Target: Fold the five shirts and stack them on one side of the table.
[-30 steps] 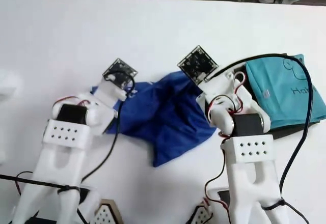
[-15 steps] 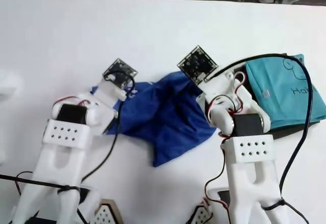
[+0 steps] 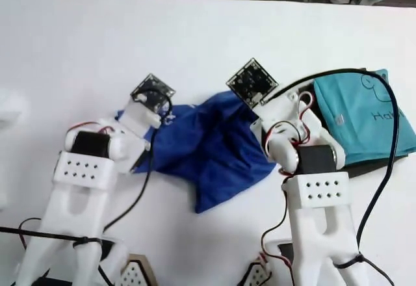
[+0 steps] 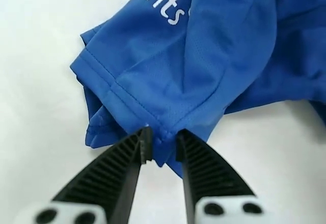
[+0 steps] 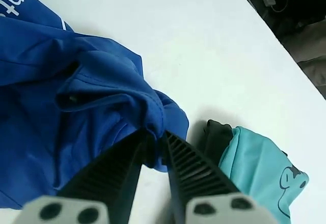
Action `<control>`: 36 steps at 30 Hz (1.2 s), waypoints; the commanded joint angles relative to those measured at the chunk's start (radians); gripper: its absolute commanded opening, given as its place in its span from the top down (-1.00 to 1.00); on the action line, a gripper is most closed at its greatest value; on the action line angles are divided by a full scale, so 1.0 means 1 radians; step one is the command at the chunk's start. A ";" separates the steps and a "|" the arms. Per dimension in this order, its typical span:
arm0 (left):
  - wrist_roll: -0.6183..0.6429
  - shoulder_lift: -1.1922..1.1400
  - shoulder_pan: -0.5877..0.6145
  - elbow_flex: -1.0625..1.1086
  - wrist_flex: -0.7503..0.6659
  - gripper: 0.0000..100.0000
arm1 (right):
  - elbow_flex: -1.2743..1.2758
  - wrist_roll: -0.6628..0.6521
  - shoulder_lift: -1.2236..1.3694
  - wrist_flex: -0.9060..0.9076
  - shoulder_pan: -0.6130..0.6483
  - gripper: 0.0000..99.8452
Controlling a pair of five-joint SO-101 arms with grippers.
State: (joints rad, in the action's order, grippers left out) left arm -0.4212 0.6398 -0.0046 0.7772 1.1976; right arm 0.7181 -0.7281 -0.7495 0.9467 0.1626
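A white table is seen from above, with both arms set at its near edge. A blue shirt is spread in a crumpled heap at the middle of the table, between the two arms, with one pointed corner lying toward the near edge. White lettering is seen on the blue shirt in the left wrist view, near a stitched hem.

The left arm is stretched to the blue shirt's left end, and the right arm is placed at its right end.

A folded teal shirt is laid at the right side of the table, just beside the right arm and apart from the blue heap. It is stacked on a dark shirt, whose edge is shown beneath it. In the right wrist view the teal shirt and the dark shirt are seen close to the blue shirt.

The left gripper is closed down to a narrow gap, and the blue shirt's hemmed edge is pinched between its jaws. The right gripper is closed almost fully, and a bunched fold of the blue shirt is clamped between its jaws.
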 commanded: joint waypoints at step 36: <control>0.000 0.009 -0.002 -0.104 0.078 0.73 | -0.012 -0.005 0.001 -0.002 -0.012 0.96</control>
State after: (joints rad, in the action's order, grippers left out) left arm -0.4212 0.6398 -0.0046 0.7127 1.2697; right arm 0.7181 -0.7281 -0.7495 0.9467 0.1626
